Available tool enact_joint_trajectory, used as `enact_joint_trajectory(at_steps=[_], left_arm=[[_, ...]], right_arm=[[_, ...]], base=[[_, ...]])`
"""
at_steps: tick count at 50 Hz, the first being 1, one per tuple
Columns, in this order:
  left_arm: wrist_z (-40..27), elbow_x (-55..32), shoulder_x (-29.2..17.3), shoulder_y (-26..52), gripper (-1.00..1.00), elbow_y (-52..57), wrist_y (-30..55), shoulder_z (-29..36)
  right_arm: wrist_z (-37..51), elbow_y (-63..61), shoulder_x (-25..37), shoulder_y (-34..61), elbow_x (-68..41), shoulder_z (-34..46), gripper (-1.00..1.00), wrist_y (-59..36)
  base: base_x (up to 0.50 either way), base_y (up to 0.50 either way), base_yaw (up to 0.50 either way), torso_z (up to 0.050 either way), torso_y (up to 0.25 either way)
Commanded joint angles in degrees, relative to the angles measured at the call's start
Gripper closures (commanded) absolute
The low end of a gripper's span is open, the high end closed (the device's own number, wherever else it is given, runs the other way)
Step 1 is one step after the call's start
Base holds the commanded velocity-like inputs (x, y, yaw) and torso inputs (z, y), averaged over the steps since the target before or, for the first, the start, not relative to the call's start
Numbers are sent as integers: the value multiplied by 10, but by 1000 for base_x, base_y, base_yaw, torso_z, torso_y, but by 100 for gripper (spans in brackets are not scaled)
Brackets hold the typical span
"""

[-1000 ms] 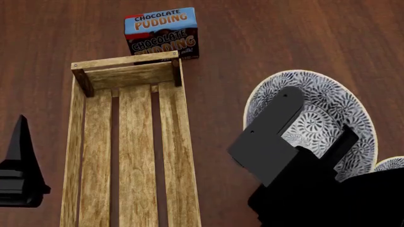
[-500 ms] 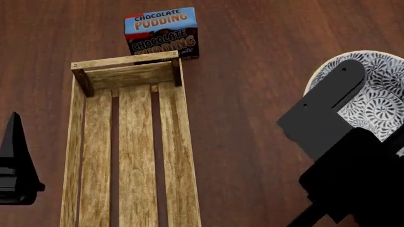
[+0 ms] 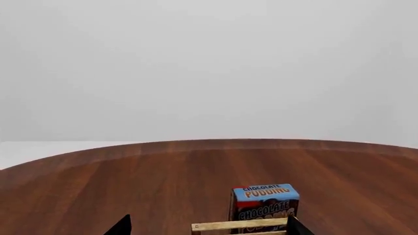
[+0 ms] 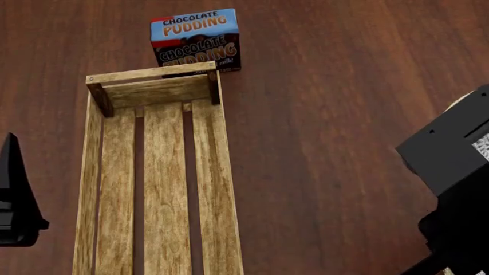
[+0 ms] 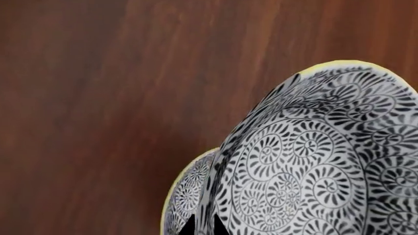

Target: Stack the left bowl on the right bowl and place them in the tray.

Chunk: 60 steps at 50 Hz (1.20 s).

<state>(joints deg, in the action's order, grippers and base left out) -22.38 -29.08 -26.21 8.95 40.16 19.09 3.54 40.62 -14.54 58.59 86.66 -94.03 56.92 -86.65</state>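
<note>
Wood, dark and reddish, makes up the round table (image 4: 328, 114), with a blank pale-grey room behind it. On it lies the tray (image 4: 157, 183), the chocolate pudding box (image 4: 194, 39) just beyond its far end. The left gripper (image 4: 15, 197) hangs beside the tray's near-left side; whether its jaws are parted I cannot tell. The right wrist view shows the bowls best: the right gripper (image 5: 203, 226) pinches the rim of the patterned upper bowl (image 5: 313, 166), a second bowl (image 5: 189, 196) peeking out close beneath.
</note>
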Motion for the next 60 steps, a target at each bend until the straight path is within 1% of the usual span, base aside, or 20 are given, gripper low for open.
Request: enact_joint_trajectory(at_steps=[1,8,21,35,43,60], left_arm=[[-3,-3,-3,0,-100,3,0,-2],[-4,-7,-4,-1,-100,4,-1,-6],[-6,-4,-5,-1,-100,2,-3,-3],[-9,8,-4,9,-100,-11,-6,1],[-5,12,-3,13,-100,-31,-16,0],[-9,13,-5,11,-100,-33,-17,0]], right_arm=[[29,9,34,-7,-15,18,100,13],[49,1,65,-27,-36,21,100,36],[22,11,76,-52,-8,30,100,63],[-55,64,56,-58,77,51,100,80],[-99,103,33,-61,119,69,100,90],[-132,140,7,-60,153,91,100,96]], base=[[0,0,0,0,0],[0,0,0,0,0],[0,0,0,0,0],[0,0,0,0,0],[0,0,0,0,3],[0,0,0,0,0]])
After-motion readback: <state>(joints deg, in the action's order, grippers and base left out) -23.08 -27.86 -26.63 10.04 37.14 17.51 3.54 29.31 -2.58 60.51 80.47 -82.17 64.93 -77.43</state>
